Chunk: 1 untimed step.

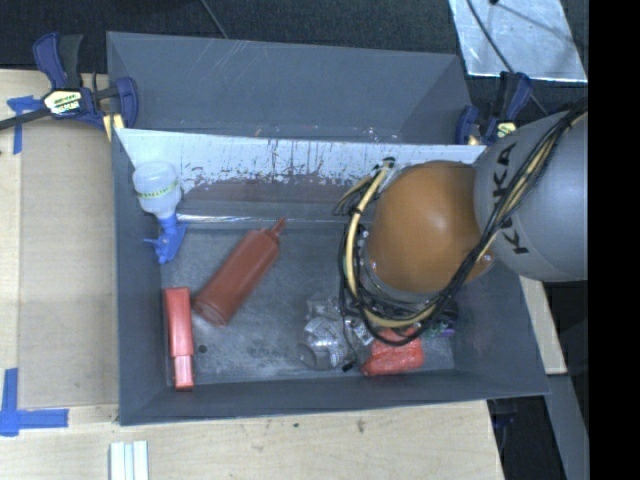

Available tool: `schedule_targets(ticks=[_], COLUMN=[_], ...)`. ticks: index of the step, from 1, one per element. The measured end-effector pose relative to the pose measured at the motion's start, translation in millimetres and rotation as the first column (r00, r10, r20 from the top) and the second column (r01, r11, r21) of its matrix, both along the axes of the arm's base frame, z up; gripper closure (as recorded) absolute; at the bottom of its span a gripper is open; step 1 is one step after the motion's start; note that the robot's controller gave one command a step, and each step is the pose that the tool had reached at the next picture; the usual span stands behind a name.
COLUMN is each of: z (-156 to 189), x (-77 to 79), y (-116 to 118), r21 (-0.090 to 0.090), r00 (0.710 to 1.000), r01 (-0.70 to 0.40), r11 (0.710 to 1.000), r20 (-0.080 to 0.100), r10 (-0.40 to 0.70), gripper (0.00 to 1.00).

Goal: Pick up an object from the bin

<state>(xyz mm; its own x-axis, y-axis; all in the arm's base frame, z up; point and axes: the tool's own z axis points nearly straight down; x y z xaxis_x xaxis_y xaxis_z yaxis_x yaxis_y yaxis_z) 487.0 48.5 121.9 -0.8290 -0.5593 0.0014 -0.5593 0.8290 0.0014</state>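
— Where is the gripper (350,344)?
— Low at five o'clock in the bin (280,78), under the orange cover (420,230); open or closed, I cannot tell. A red flat thing (395,359), half hidden, lies just below it, and perhaps crumpled foil (324,334) beside.
— Further away?
— A red bottle (240,272) toward nine, a red bar (180,336) at eight.

The bin (300,88) is plain grey, with a white strip (300,153) at 12 o'clock streaked dark red-brown. Towards 9 o'clock are a rust-red bottle (240,273), a salmon-red bar (179,336) and a translucent white cup (156,188) above a blue piece (166,238). At 5 o'clock are a silvery crumpled wrapper (325,333) and a bright red packet (393,358), under a glossy orange-brown wrist cover (425,228) with yellow and black cables (355,238).
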Motion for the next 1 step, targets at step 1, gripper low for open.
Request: schedule_targets(ticks=[1], z=[17.8], x=[1.2], y=[0.0], r21=[0.001], r00=[1.000], r01=[0.001], r11=[1.000], r20=[0.006], r10=[-0.001], gripper=[1.00])
